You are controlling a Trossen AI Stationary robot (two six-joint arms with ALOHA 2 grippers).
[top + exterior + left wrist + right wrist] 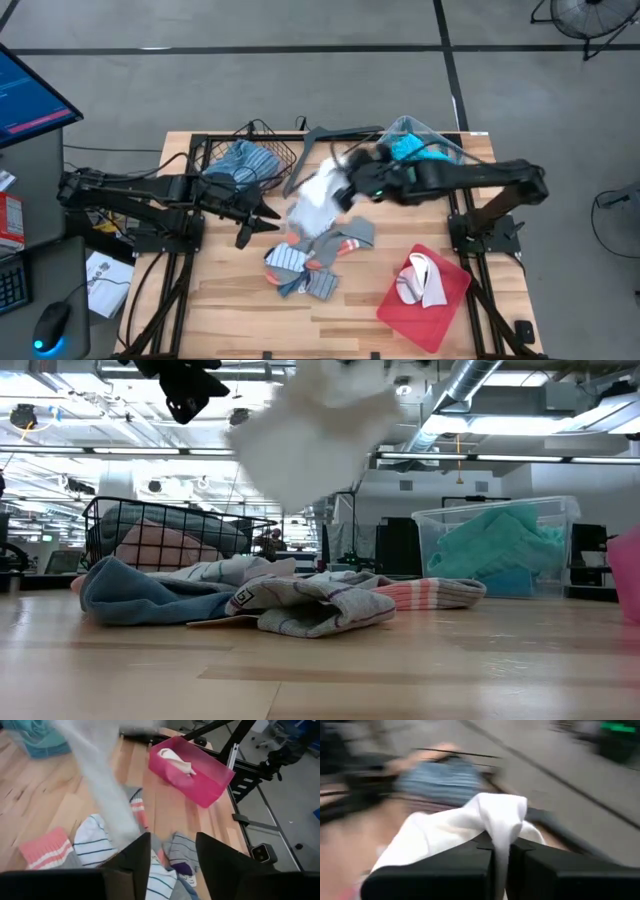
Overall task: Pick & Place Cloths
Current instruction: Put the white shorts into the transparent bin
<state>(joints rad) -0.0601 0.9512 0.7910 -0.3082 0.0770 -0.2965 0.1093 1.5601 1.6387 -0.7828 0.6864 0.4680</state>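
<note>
**White cloth lifted clear of the pile**

The right gripper (345, 188) is clamped tight on a white cloth (318, 200), a fold pinched between its fingers (470, 865). The cloth hangs above the bench (220, 300), over the heap of socks and small garments (315, 262) in the middle. It looks light and limp; it drapes and will probably swing as the arm travels, so a grip on a bunched fold suits it better than one on a loose edge.

The left gripper (262, 222) hovers just beside the heap, its fingers (130, 862) partly apart with nothing between them. Behind it a wire basket (285, 152) holds blue striped clothes (243, 162). A clear bin (498, 545) holds turquoise cloth (495, 545), and a red tray (425, 315) at the front holds a white piece (420, 280).
</note>
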